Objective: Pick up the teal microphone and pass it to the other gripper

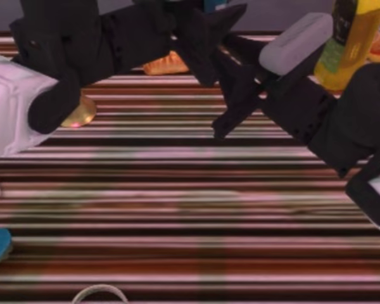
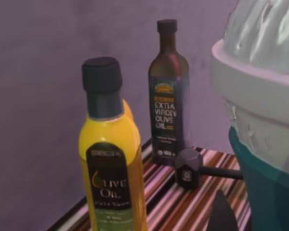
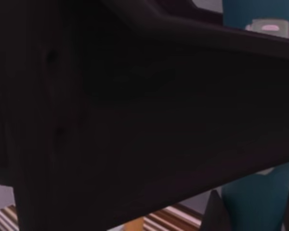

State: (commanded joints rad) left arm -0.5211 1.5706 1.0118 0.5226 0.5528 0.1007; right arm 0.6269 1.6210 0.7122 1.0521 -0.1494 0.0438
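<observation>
Striped desk, brown and pink bands, purple wall behind. AgileX pair, both arms reaching in toward 12 o'clock of the top view.

- Left hand: comes in from 10 o'clock and ends near 12 o'clock, above the desk.
- Right hand: comes in from 3 o'clock and ends just beside the left hand, slightly toward centre.
- Teal microphone: fills one edge of the left wrist view, with the white head above the teal handle, and is off the desk surface. The right wrist view shows its teal handle and white strip close by, otherwise blocked by a dark arm.
- Grip state: cannot tell for either hand, though the right wrist view shows the fingertips against the teal handle.
- Yellow oil bottle, dark olive-oil bottle and a small black dumbbell stand on the desk at about 1 o'clock.

Judgement: the pickup is done, since the microphone is raised and sits between the two hands. The handover looks to be in progress. Still to confirm are the right hand's grasp and the left hand's release.
</observation>
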